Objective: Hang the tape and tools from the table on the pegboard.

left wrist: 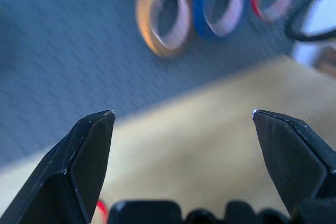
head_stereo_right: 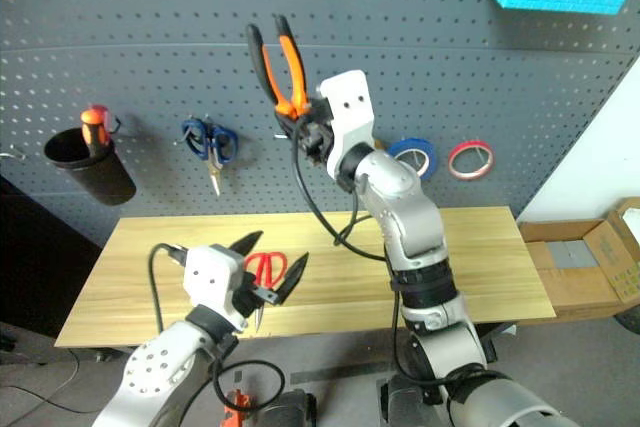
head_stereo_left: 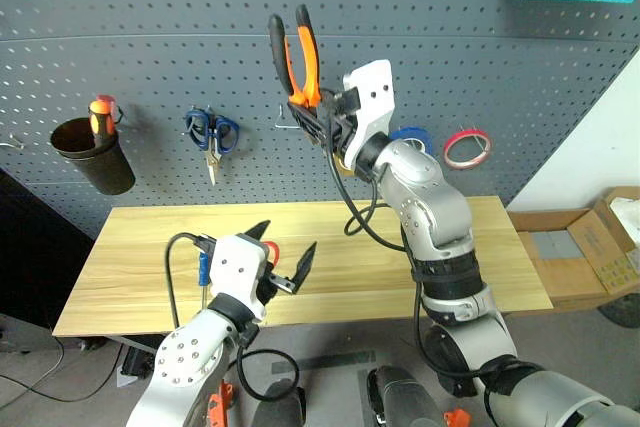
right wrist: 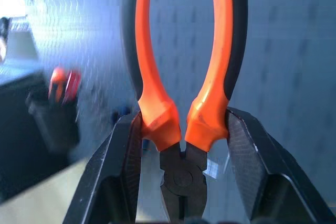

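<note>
Orange-handled pliers [head_stereo_left: 303, 57] sat clamped in my right tool [head_stereo_left: 322, 117]; I needed their handles straddling a pegboard [head_stereo_left: 150, 57] hook. My left tool [head_stereo_left: 286, 261] gaped empty.

right pincer [head_stereo_left: 318, 115] raised, clamped; left pincer [head_stereo_left: 284, 254] low, fingers spread.

No writing, label, brand or number can be read on anything in these views.

I log orange-and-black pliers [head_stereo_left: 300, 57] at 12 o'clock, against the dark grey pegboard [head_stereo_left: 150, 7] dotted with holes. Blue tape [head_stereo_right: 412, 157], red tape roll [head_stereo_right: 470, 159]. Pale-yellow plank surface [head_stereo_left: 440, 237]; red-handled scissors [head_stereo_right: 267, 267].
</note>
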`<state>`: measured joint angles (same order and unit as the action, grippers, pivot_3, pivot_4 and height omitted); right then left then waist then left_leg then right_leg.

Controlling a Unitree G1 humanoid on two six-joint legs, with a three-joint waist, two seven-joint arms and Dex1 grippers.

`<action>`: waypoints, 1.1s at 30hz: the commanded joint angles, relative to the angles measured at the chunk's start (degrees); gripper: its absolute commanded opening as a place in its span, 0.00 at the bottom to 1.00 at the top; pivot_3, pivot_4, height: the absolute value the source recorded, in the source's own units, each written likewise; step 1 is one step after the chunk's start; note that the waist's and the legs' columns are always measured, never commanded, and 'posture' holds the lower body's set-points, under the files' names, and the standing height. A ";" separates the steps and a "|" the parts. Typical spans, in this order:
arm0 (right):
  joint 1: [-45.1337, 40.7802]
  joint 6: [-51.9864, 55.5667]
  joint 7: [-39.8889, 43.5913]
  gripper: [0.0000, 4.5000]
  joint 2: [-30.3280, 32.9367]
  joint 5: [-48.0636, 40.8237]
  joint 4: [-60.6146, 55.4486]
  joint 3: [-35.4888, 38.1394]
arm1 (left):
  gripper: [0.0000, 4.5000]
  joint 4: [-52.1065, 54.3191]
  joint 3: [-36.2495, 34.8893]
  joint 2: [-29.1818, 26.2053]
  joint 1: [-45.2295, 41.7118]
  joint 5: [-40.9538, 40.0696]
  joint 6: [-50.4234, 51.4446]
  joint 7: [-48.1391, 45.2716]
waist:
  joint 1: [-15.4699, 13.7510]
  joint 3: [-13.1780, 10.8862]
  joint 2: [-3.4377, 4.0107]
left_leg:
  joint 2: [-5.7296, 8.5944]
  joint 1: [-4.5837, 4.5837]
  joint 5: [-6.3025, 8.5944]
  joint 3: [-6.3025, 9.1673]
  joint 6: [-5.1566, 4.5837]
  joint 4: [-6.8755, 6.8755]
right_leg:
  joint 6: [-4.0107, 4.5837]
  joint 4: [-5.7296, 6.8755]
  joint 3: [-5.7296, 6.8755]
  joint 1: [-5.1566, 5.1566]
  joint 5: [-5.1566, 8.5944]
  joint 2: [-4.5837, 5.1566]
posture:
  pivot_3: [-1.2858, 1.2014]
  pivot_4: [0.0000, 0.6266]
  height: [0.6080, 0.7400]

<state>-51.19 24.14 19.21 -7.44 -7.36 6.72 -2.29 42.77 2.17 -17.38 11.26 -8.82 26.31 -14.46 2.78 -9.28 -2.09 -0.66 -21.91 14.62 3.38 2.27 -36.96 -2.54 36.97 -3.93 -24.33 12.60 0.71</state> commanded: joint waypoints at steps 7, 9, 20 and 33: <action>-21.18 -26.27 -4.48 0.40 -5.45 -2.76 31.87 4.93 | 1.00 -16.29 -7.40 1.16 -24.44 -0.66 1.00 3.22 | -1.25 0.05 -0.05 | -0.15 0.18 -0.32 0.13 0.06 -0.02 | -0.10 0.02 0.07 0.15 -0.22 -0.27 | 0.58 0.17 1.00; -23.69 -29.10 -5.03 0.40 -5.87 -3.45 35.91 5.73 | 1.00 -19.70 -7.87 0.38 -27.80 -0.85 0.61 2.39 | -1.33 0.01 -0.03 | -0.14 0.17 -0.31 0.15 0.06 0.00 | -0.08 0.01 0.06 0.15 -0.21 -0.27 | 0.58 0.22 1.00; -31.15 -38.83 -7.44 0.40 -6.91 -5.28 49.82 8.22 | 1.00 -32.48 -8.27 -2.70 -39.25 -1.44 0.64 -2.39 | -1.86 -4.17 0.13 | -0.16 -0.10 -0.30 0.43 0.04 0.09 | 0.32 0.05 0.32 -0.04 -0.30 -0.26 | 0.59 0.43 1.00; -22.77 -45.31 -12.49 0.40 -10.22 -0.52 52.85 3.48 | 1.00 -21.78 -10.97 -6.46 -31.19 -3.82 8.62 -3.74 | -2.77 -7.21 0.34 | -0.14 -0.89 -0.65 0.94 0.12 -0.02 | 0.53 0.36 0.77 -0.79 -0.42 -0.20 | 0.60 0.49 1.00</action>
<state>-76.50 -19.22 7.75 -9.99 -8.80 60.71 1.92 16.95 -7.20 -23.00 -20.04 -11.64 34.70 -18.13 0.01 -16.49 -1.75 -0.81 -22.91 13.92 4.37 2.46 -36.97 -2.00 37.37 -3.09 -25.23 12.17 0.51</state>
